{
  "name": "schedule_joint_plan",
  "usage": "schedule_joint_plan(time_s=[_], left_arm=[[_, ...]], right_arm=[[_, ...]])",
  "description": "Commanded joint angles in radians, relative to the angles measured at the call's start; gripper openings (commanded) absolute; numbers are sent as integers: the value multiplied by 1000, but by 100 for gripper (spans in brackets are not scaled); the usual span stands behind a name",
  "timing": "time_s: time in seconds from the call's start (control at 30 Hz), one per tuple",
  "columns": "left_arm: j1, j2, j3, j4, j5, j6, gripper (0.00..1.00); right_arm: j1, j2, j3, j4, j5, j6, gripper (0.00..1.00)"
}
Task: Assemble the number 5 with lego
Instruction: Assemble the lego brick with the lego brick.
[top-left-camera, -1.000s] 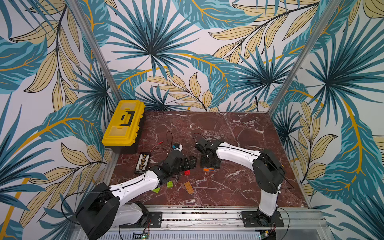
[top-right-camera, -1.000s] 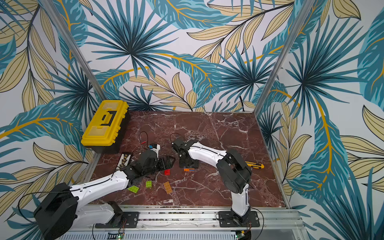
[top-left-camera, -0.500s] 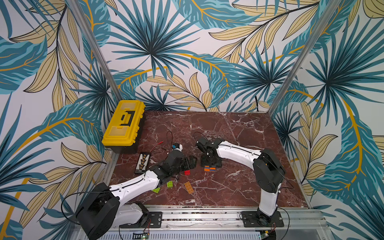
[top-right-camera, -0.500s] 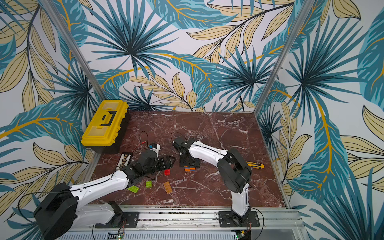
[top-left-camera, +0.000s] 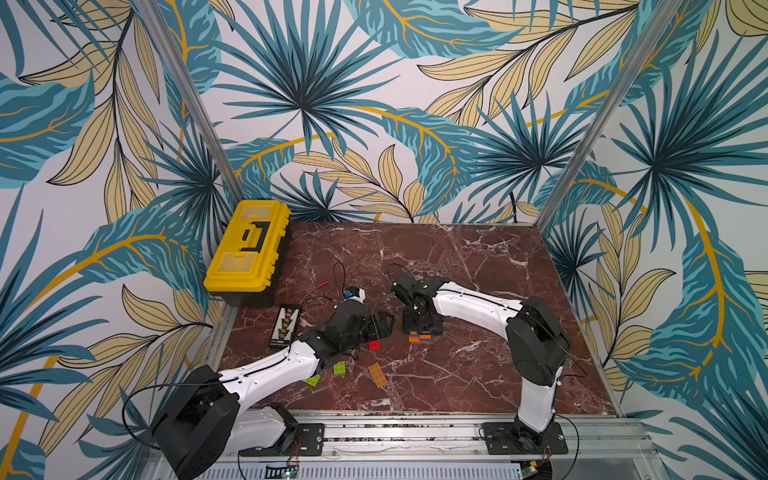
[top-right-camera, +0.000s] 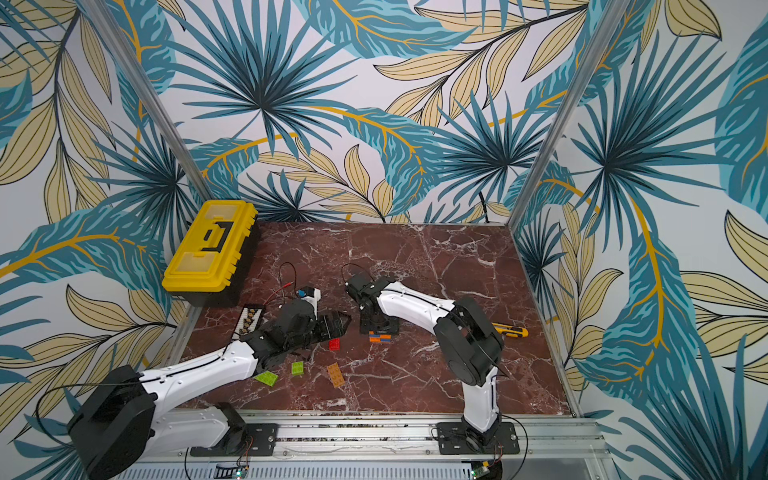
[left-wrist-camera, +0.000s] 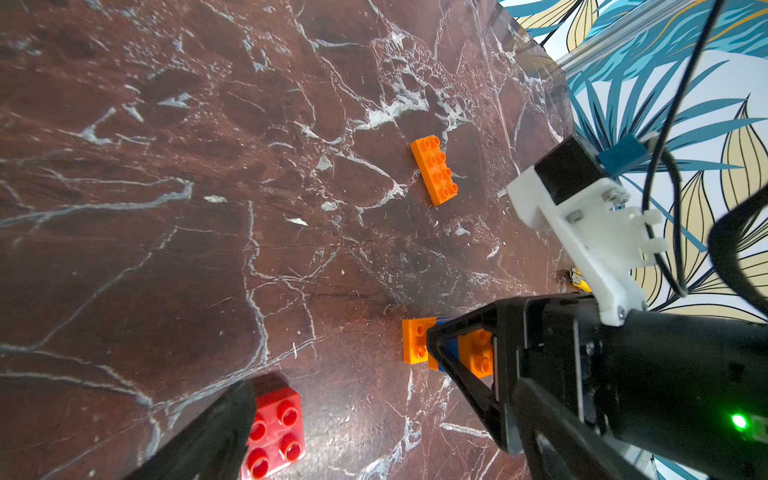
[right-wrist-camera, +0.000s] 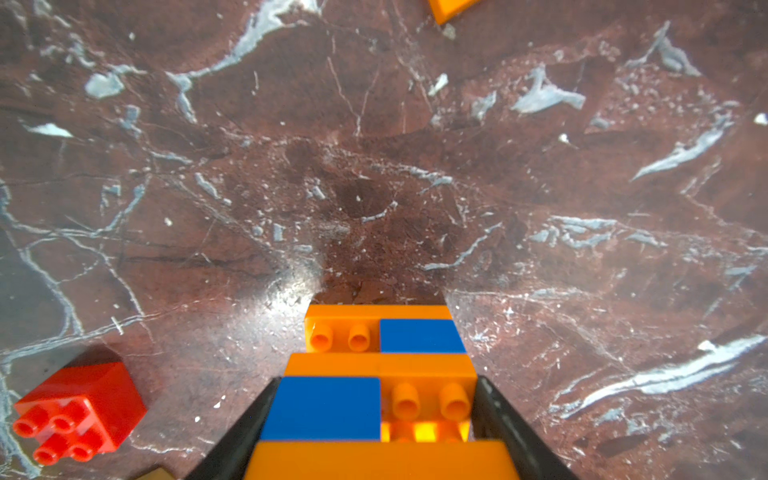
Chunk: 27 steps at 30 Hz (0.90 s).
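Observation:
An orange and blue lego assembly (top-left-camera: 419, 337) (top-right-camera: 381, 337) (right-wrist-camera: 374, 332) lies mid-table. My right gripper (top-left-camera: 422, 328) (top-right-camera: 378, 326) (right-wrist-camera: 376, 382) points down on it, its two fingers pressed against the assembly's sides. My left gripper (top-left-camera: 382, 328) (top-right-camera: 336, 326) (left-wrist-camera: 384, 399) is held up in the air and open just left of it, holding nothing. A red brick (top-left-camera: 375, 345) (top-right-camera: 334, 344) (left-wrist-camera: 276, 432) (right-wrist-camera: 79, 411) sits beside one of its fingers. Nearer the front lie a loose orange brick (top-left-camera: 377, 374) (top-right-camera: 336, 374) (left-wrist-camera: 434, 170) and two lime green bricks (top-left-camera: 340, 368) (top-left-camera: 311, 380).
A yellow toolbox (top-left-camera: 245, 249) stands at the back left. A black strip of small parts (top-left-camera: 284, 326) and red and black wires (top-left-camera: 332, 286) lie beside the left arm. A yellow utility knife (top-right-camera: 509, 330) lies behind the right arm's elbow.

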Motion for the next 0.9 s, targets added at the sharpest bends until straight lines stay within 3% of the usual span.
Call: schedule_joint_plan(time_s=[0.0, 0.87], left_arm=[[3, -1, 40, -5, 5, 2, 100], [3, 8, 41, 0, 9, 1, 100]], right_arm=[[-4, 18, -42, 5, -12, 4, 68], [-8, 11, -97, 43, -32, 6, 66]])
